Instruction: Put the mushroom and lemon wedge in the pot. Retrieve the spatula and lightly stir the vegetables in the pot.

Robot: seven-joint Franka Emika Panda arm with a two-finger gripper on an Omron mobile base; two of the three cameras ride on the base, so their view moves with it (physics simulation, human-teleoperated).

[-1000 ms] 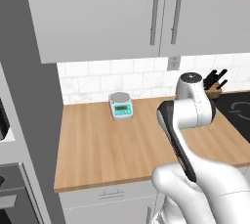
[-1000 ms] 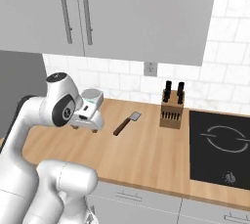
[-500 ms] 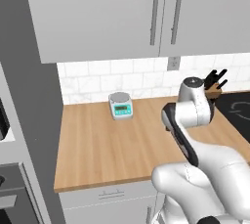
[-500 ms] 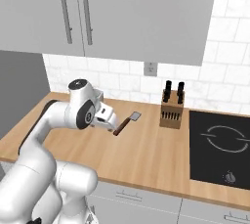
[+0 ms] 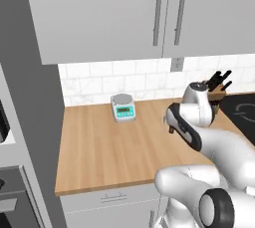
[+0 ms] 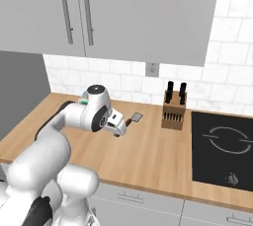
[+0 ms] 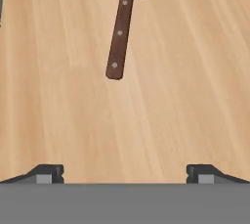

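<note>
Spatula [image 7: 120,30] | flat on counter [image 7: 185,96], ahead of pincer [image 7: 125,173], apart | pincer wide, empty | likely light, stiff, low-lying | best grasp: mid wooden handle, across width

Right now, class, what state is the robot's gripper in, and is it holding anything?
Gripper: open, holding nothing, above the wooden counter short of the spatula.

White arm folded low and reaching forward, elbow bent, wrist turned downward, gripper [image 7: 125,173] pointing down — jaws spread wide, nothing between them, two dark fingertips [image 7: 46,173] far apart at either side of the hand view, hand [image 6: 116,123] hovering, touching nothing
</note>
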